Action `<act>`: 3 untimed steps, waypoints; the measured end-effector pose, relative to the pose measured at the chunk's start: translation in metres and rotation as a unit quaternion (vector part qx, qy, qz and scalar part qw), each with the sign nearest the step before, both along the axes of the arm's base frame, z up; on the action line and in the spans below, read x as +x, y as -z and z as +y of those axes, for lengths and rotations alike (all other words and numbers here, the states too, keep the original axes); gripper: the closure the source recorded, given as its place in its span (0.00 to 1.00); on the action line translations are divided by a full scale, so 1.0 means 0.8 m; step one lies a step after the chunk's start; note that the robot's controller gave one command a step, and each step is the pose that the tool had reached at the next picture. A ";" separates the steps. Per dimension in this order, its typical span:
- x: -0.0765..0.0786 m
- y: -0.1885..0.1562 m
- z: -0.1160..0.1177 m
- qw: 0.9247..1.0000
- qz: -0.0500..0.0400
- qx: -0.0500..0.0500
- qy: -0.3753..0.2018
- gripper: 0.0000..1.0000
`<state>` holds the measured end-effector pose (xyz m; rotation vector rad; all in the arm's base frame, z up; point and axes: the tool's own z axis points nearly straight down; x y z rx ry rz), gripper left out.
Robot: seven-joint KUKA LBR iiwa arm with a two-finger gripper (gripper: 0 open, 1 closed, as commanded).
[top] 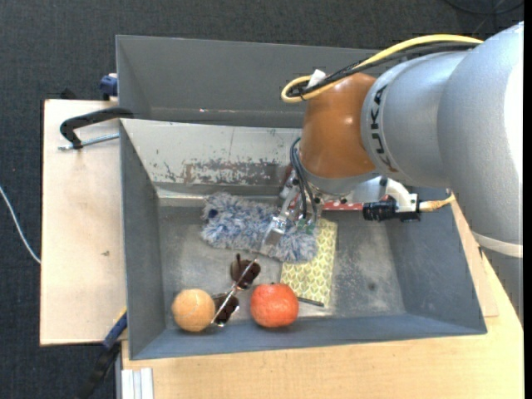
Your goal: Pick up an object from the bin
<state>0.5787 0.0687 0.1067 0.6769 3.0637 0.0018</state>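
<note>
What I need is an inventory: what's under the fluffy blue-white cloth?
The fluffy blue-white cloth overlaps the top of a yellow patterned sheet. Anything else beneath it is hidden.

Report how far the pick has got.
Done: the pincer is low in the bin, at the right end of the fluffy blue cloth. In hand: nothing is lifted; the cloth lies on the floor. Left: grasp and lift. The sunglasses, tan ball and red ball lie close together in front; the yellow mat is partly under the cloth.

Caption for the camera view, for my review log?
Gripper low over a fluffy blue-and-white cloth mid-bin; sunglasses, a tan-orange ball and a red ball lie by the near wall.
</note>
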 end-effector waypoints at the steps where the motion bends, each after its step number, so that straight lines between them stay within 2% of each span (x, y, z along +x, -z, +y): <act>1: -0.003 0.028 -0.016 0.997 0.002 0.001 0.080 0.00; 2: -0.002 0.039 -0.021 0.996 -0.003 0.003 0.094 1.00; 3: -0.003 0.039 -0.021 0.996 -0.003 0.003 0.094 1.00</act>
